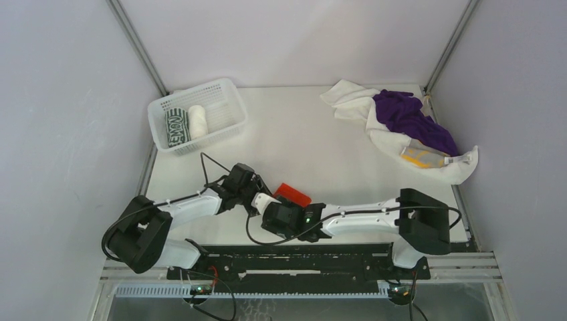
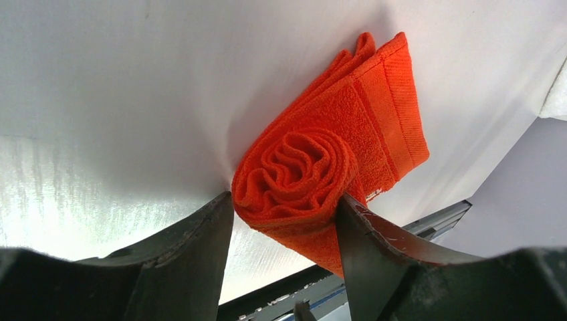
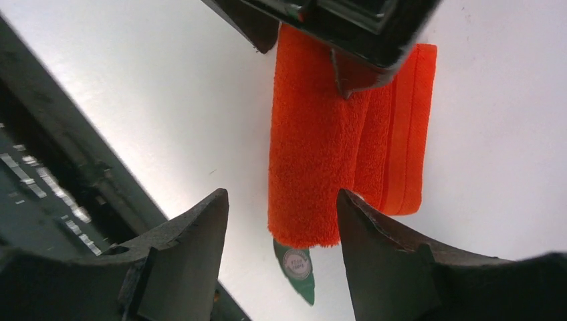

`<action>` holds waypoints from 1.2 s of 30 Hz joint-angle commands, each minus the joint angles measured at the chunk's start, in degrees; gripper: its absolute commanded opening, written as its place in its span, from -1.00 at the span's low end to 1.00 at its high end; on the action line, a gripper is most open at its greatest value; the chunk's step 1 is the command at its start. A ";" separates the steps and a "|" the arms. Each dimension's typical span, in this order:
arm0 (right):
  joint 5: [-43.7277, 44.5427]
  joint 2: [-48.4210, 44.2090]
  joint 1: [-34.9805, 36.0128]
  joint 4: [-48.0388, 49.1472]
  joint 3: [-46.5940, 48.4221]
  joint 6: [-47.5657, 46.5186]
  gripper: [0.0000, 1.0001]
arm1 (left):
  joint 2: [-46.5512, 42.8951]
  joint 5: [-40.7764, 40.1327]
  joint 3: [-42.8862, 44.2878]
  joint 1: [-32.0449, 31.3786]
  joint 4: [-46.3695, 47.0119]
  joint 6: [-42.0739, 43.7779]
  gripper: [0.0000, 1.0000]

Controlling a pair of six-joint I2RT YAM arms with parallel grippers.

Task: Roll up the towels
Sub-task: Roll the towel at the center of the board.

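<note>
Clearly the orange-red towel (image 1: 293, 194) lies low in the middle of the top view, partly rolled, its flat tail on the table (image 1: 301, 134). The left gripper (image 2: 284, 208) pinches one end of the roll, a finger on each side; the right gripper (image 3: 281, 204) stands spread about the other end, one side clear of the cloth. It looks like soft, light terry, springy and likely to unwind: best held across the roll's ends, not by the loose tail

Only "EMON" is legible, on the green-and-white towel in the basket — the green tag (image 3: 297, 267) under the orange-red towel (image 3: 314, 154) bears print too small to read.
</note>
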 commanded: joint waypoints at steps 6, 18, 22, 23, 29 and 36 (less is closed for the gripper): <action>8.94 8.42 2.52 1.96 2.08 -4.06 0.16 | 3.63 -2.74 -0.16 -0.74 -6.82 3.95 0.30; 5.45 14.41 1.26 1.27 3.06 -2.56 -0.38 | -0.51 -5.33 2.23 -0.41 -11.41 5.37 0.52; -4.80 11.47 -1.55 2.14 3.10 -0.40 -0.49 | -6.64 -7.93 1.45 1.78 -15.13 3.98 0.61; -7.91 10.75 -3.02 2.42 3.06 0.32 -0.50 | -8.79 -8.08 0.98 2.77 -15.72 3.75 0.62; -26.13 8.96 -10.73 4.89 3.06 4.65 -0.53 | -23.45 -8.60 -2.71 9.31 -17.78 3.56 0.75; -46.54 11.58 -18.50 8.89 3.06 9.92 -0.53 | -35.73 -7.47 -8.19 12.02 -17.95 1.77 0.91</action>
